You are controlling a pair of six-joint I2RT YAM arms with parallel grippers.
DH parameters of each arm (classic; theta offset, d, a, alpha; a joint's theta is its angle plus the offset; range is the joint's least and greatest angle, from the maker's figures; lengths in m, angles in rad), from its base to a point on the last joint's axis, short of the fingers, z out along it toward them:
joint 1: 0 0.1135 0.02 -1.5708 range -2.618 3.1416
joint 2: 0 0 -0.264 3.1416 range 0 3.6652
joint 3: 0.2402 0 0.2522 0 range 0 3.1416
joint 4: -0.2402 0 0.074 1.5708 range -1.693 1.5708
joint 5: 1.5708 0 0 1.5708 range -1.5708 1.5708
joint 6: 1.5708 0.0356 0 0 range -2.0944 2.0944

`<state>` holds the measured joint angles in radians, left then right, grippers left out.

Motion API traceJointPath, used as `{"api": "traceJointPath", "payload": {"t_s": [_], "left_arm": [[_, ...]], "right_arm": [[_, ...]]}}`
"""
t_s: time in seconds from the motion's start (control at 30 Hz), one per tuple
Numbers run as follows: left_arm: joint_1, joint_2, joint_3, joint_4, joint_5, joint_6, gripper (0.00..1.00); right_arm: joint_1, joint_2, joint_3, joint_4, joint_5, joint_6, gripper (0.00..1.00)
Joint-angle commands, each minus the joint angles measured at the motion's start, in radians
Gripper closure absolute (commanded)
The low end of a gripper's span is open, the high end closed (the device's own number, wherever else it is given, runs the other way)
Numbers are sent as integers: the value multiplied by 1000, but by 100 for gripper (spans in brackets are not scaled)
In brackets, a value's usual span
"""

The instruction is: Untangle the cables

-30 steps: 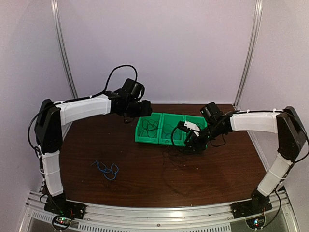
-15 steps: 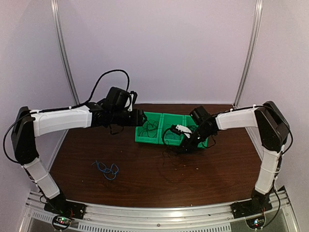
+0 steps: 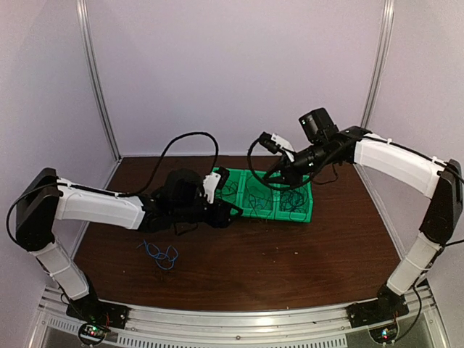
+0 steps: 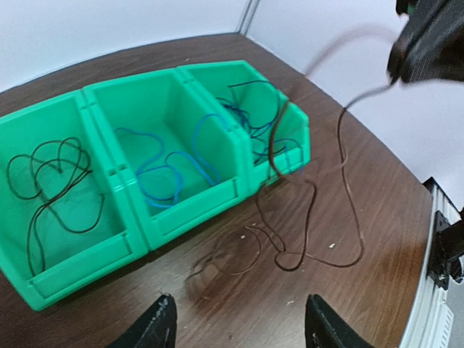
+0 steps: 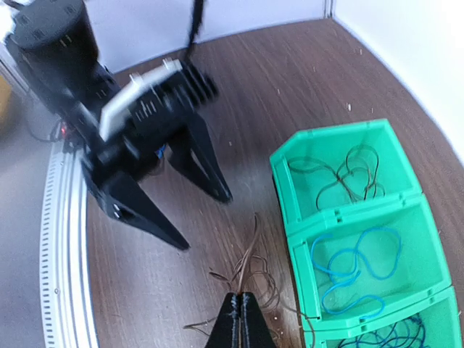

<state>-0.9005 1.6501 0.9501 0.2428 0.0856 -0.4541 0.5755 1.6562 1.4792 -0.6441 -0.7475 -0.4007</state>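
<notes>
My right gripper (image 5: 241,319) is shut on a thin dark brown cable (image 5: 249,255) and holds it high above the table (image 3: 267,143). The strand (image 4: 344,159) hangs down and ends in loose loops in the air, clear of the wood. My left gripper (image 4: 239,330) hovers low and open just before those loops, with nothing between its fingers; the top view shows it at the bins' front left corner (image 3: 232,211). More cables lie in the green bins (image 4: 196,210): a black one (image 4: 51,181), a blue one (image 4: 167,167), and a blue and black tangle (image 4: 254,123).
A small blue cable (image 3: 159,254) lies loose on the table at the front left. The row of green bins (image 3: 290,215) stands mid-table towards the back. Purple walls close in the sides and back. The metal rail (image 3: 239,319) runs along the near edge.
The right gripper has shut on the dark cable by the bins and risen with it. The left arm has moved towards the near edge, to the front of the bins.
</notes>
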Motion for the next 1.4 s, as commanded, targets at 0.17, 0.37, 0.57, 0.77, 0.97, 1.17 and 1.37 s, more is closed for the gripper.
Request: {"api": "traceJointPath", "payload": {"t_s": [0.17, 0.37, 0.57, 0.77, 0.97, 1.17, 1.37], "left_arm": [[-69, 59, -27, 478, 44, 20, 38], [-76, 144, 28, 529, -68, -24, 64], [-77, 260, 7, 559, -188, -61, 88], [-74, 260, -55, 444, -321, -122, 100], [-66, 228, -92, 315, -425, -142, 100], [-66, 191, -188, 368, -386, -118, 90], [-57, 115, -279, 404, -369, -165, 76]], "right_arm": [[69, -49, 138, -157, -92, -11, 100], [91, -41, 209, -202, -149, -20, 100], [68, -67, 347, -256, -247, -68, 100], [-57, -94, 485, -258, -386, -53, 100], [-175, -111, 584, -232, -474, -16, 100], [-244, -101, 609, -212, -479, 7, 100], [-261, -122, 591, -152, -467, 50, 100]]}}
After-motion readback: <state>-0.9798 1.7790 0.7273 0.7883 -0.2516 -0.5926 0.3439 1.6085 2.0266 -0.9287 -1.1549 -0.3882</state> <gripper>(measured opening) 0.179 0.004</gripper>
